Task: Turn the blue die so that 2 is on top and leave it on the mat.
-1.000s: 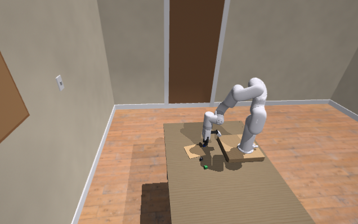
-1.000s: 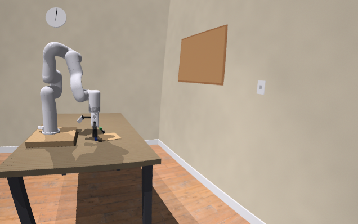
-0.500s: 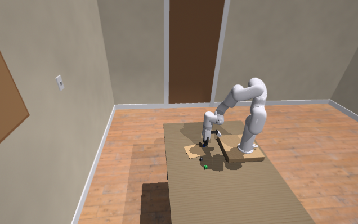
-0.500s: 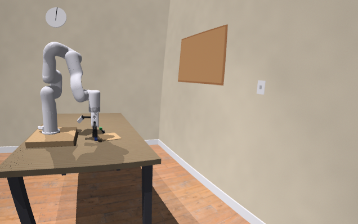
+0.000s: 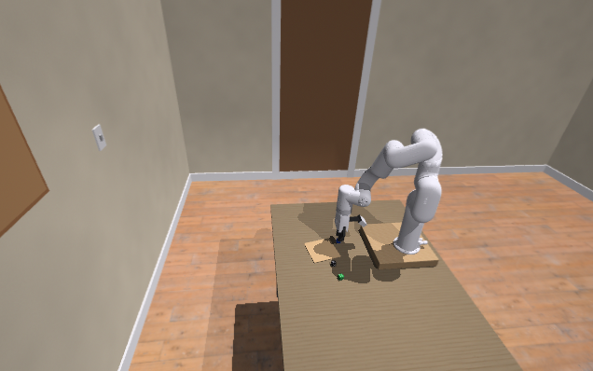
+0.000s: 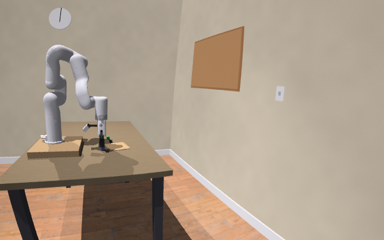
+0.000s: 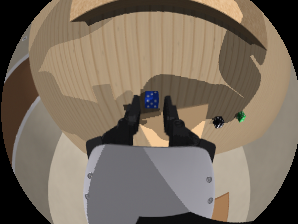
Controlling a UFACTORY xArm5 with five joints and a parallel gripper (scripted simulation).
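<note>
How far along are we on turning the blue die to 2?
Done: the gripper is down, open, fingers either side of the blue die at the mat's edge. In hand: nothing clamped yet. Left: grip, turn to 2 (its top face is unreadable here), set it fully on the mat, release. Black die and green die lie apart, off the mat.

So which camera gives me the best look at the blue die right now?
The wrist view: the blue die sits between the gripper fingertips, its upper face visible, though pips are too blurred to count. In the top view it is a blue speck under the fingers; in the exterior view, a small blue patch low between them.
</note>
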